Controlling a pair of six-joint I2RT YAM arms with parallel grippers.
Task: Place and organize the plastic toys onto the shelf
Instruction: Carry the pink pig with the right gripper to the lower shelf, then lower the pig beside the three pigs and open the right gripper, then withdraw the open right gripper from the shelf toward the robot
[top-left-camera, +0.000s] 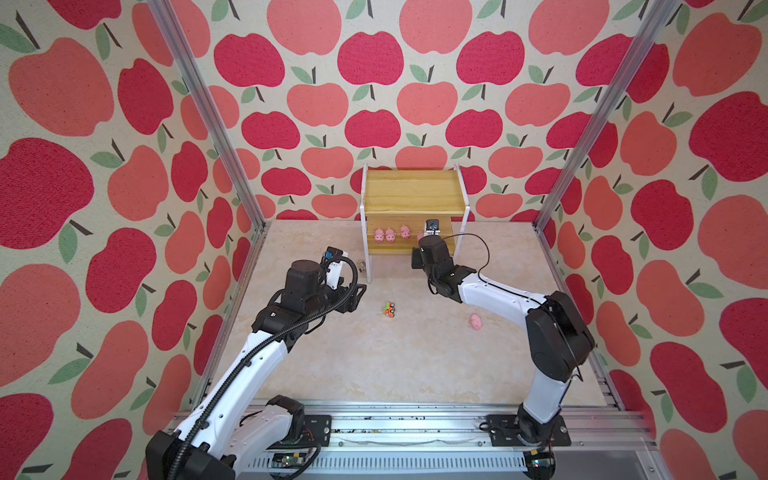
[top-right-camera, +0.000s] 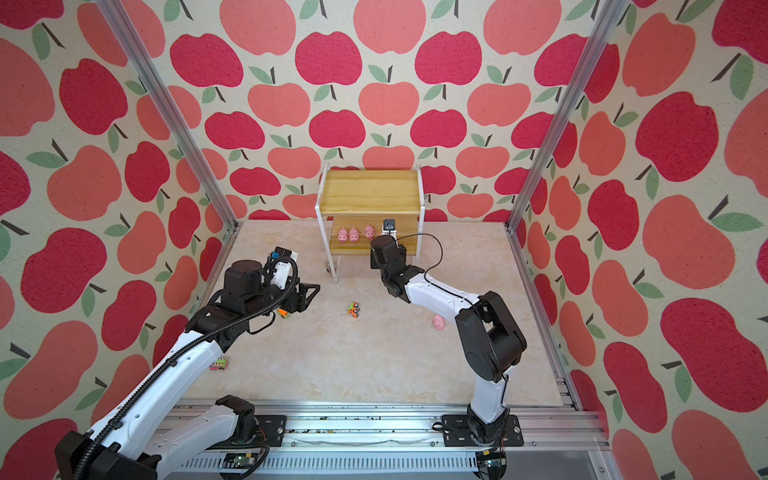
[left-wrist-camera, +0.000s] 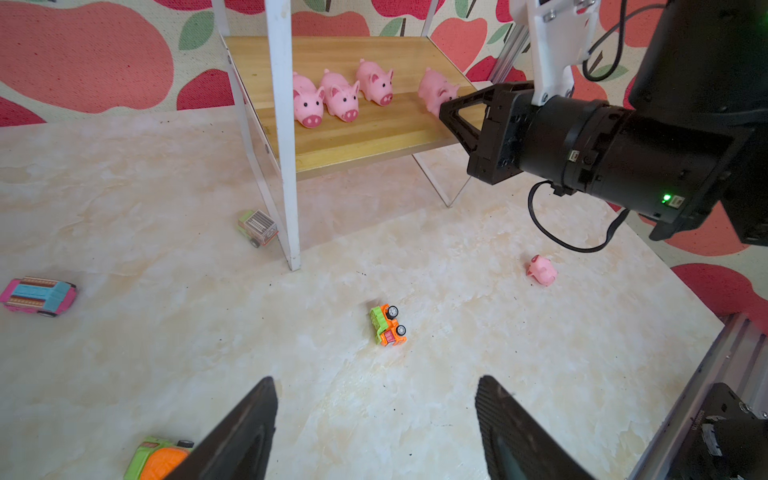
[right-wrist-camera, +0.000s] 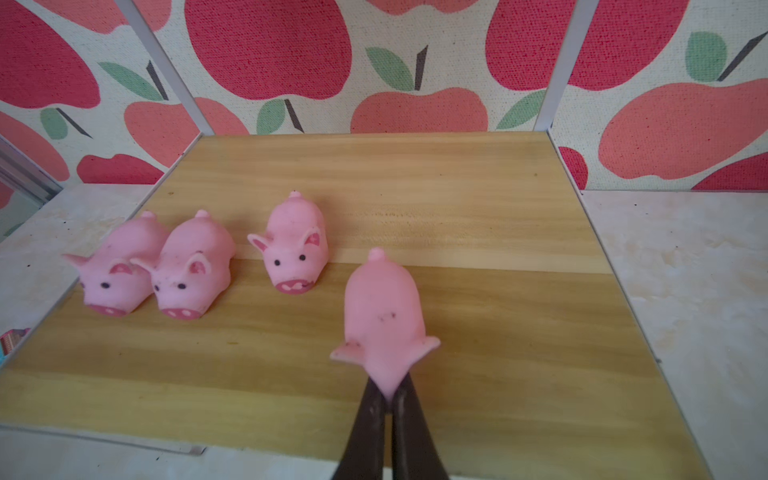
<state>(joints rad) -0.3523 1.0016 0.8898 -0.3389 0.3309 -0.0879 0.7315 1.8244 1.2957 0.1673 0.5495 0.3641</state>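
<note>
Right fingers (right-wrist-camera: 370, 419) pinch a pig (right-wrist-camera: 382, 311) near the shelf's (right-wrist-camera: 498, 208) front edge, with 3 pigs (right-wrist-camera: 195, 266) at frame left. Left fingers (left-wrist-camera: 245, 428) gape over open worktop (left-wrist-camera: 166, 353).

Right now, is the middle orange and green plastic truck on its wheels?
No, tipped sideways: the orange and green plastic truck shows two wheel faces upward.

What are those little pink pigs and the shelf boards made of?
The pinched pig looks like soft matte rubber: its snout squashes thin in the right gripper. The shelf boards look like wood or wood-look laminate, showing grain lines.
</note>
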